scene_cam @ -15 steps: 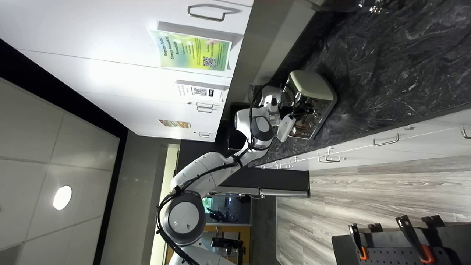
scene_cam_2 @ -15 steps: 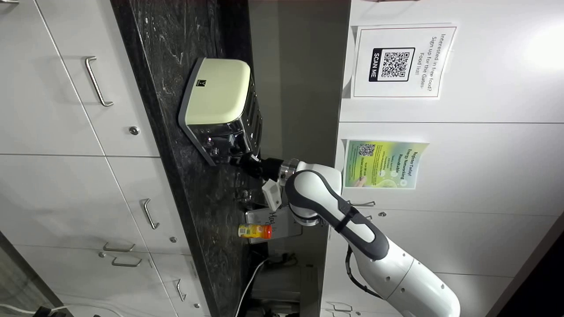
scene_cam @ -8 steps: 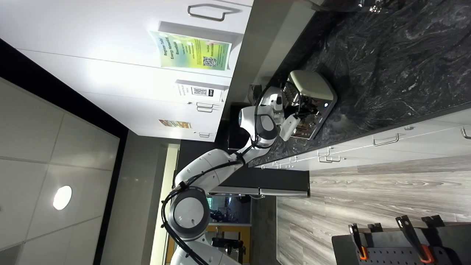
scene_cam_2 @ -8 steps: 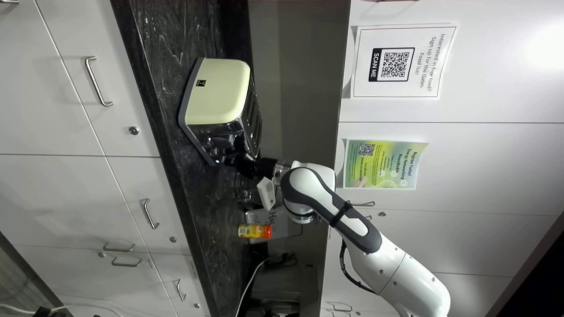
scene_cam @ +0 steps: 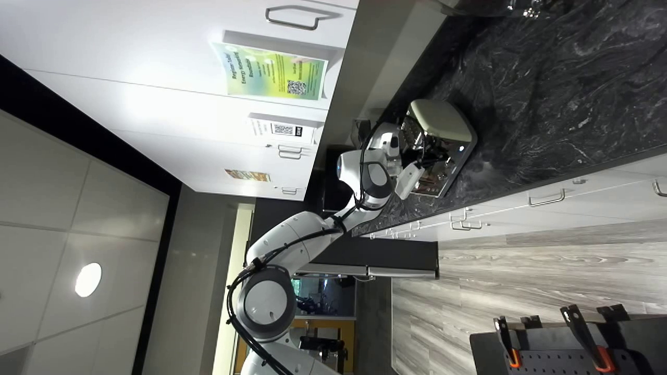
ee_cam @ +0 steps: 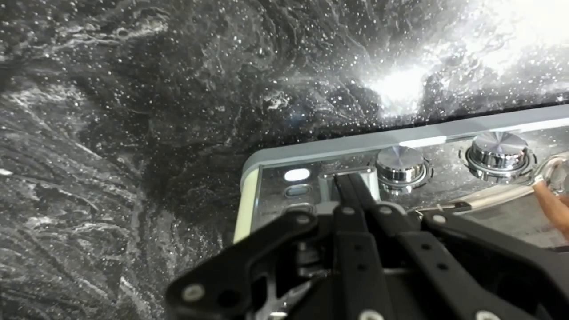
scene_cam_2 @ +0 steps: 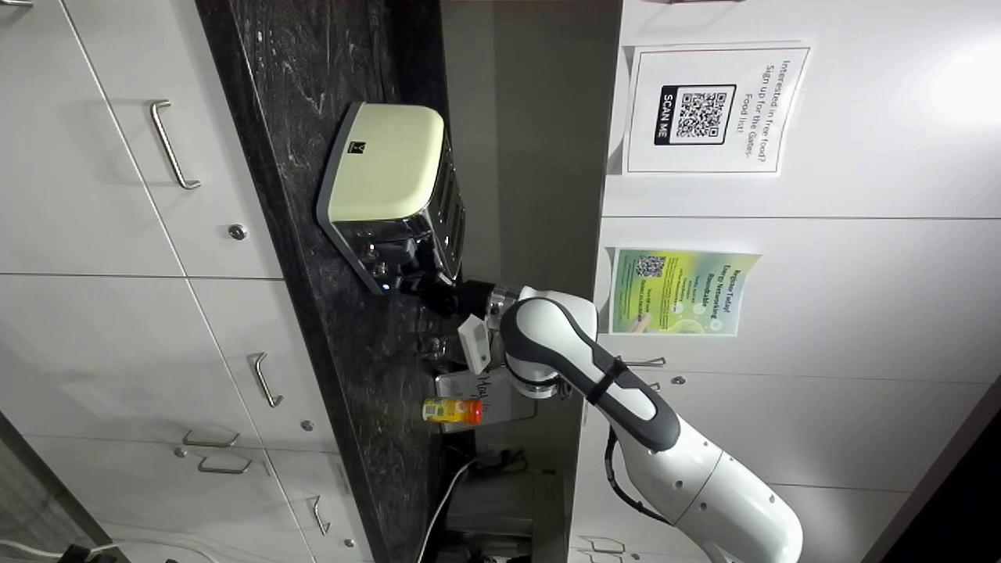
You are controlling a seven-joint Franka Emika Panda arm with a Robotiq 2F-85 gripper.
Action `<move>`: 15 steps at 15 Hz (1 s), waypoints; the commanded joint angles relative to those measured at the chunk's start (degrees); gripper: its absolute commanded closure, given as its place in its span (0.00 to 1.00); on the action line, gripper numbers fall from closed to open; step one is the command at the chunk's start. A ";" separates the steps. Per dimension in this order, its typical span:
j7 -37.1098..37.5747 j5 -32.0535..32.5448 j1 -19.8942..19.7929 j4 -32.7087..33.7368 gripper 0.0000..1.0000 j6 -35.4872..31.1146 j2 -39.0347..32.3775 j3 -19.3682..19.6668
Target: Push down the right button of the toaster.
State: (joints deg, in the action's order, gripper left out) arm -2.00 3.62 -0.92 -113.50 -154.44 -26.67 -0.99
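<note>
Cream/chrome toaster [scene_cam_2: 389,195] upright on blk counter [scene_cam_2: 367,367], 1 wht light [ee_cam: 297,174] lit.

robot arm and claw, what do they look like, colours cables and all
The arm is white with rounded segments and dark grey trim; black cables run along it, strapped by black bands. The claw is black, with slim jointed links and round silvery screw heads; behind it are a silvery collar and a white box.
</note>
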 commanded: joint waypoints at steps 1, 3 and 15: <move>2.53 2.12 2.23 -4.32 1.00 -4.60 4.12 2.53; 3.30 2.92 3.20 -6.83 1.00 -6.10 6.42 3.52; 3.27 5.17 4.17 -15.27 1.00 -6.89 16.20 3.01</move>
